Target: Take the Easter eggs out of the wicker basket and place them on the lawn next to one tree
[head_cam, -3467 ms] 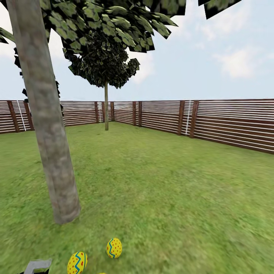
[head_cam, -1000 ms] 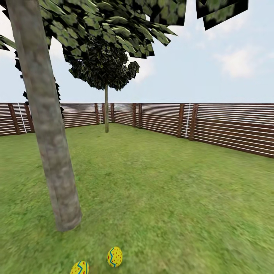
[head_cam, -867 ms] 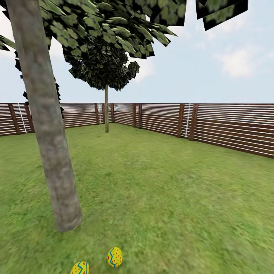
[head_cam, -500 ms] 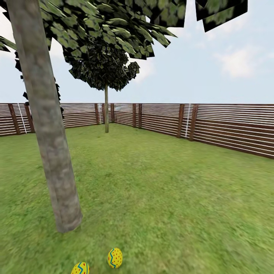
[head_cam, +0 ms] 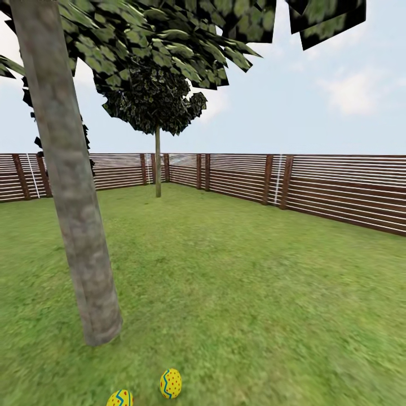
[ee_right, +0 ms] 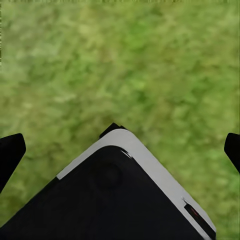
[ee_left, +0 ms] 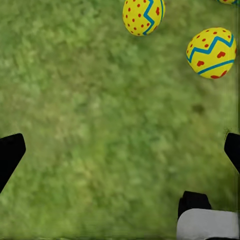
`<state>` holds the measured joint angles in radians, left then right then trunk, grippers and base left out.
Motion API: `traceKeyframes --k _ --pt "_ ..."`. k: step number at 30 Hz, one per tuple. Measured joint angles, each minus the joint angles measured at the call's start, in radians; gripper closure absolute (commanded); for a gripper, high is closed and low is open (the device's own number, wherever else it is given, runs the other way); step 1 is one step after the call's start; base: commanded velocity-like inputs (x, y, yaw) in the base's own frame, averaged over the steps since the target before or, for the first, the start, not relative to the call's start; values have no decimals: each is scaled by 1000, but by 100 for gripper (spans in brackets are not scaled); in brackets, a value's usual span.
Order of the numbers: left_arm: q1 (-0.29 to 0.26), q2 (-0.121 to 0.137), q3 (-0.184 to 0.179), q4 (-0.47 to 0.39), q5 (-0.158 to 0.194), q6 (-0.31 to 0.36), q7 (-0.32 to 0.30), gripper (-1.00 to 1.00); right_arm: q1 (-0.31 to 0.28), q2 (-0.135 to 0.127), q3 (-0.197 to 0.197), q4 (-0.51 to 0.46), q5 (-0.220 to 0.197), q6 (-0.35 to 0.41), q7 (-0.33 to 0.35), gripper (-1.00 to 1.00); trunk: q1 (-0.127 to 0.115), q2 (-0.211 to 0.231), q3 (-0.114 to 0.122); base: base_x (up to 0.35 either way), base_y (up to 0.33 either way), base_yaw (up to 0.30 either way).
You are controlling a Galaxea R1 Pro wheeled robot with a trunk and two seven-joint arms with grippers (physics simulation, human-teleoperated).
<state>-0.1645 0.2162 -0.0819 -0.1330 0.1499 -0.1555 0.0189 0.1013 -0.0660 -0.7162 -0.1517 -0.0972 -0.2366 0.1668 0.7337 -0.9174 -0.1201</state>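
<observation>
Two yellow Easter eggs with blue zigzag bands and red marks lie on the lawn (head_cam: 242, 293) close to the foot of the thick grey-brown tree (head_cam: 73, 197). In the head view they are one egg (head_cam: 170, 383) and another egg (head_cam: 120, 398) at the picture's edge. The left wrist view shows the egg (ee_left: 143, 15) at that edge and a third egg (ee_left: 212, 52), plus a sliver of the other egg (ee_left: 228, 1). My left gripper (ee_left: 120, 150) hangs open above bare grass, short of the eggs. My right gripper (ee_right: 120, 150) is open too, holding nothing. The wicker basket is out of view.
A brown slatted fence (head_cam: 316, 186) encloses the garden. A thin-trunked tree (head_cam: 157, 169) stands far back near the fence corner. A corner of the robot's black, white-edged base (ee_right: 115, 190) lies under the right gripper, and its corner (ee_left: 207, 225) shows in the left wrist view.
The head camera has tilted up a little since 3.5 s ago, so eggs and trunk sit lower in the picture and the left gripper has left it. Over the last second nothing has visibly moved.
</observation>
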Motion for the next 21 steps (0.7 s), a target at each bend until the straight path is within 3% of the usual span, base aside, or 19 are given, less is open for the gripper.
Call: traceKeyframes --k 9,21 --pt "43 -24 -1 0 0 0 7 -100 0 0 0 0 0 0 0 -100 -35 63 28 0 0 0" --pt "50 -42 -1 0 0 1 8 -100 0 0 0 0 0 0 0 -100 -81 147 66 0 0 0"
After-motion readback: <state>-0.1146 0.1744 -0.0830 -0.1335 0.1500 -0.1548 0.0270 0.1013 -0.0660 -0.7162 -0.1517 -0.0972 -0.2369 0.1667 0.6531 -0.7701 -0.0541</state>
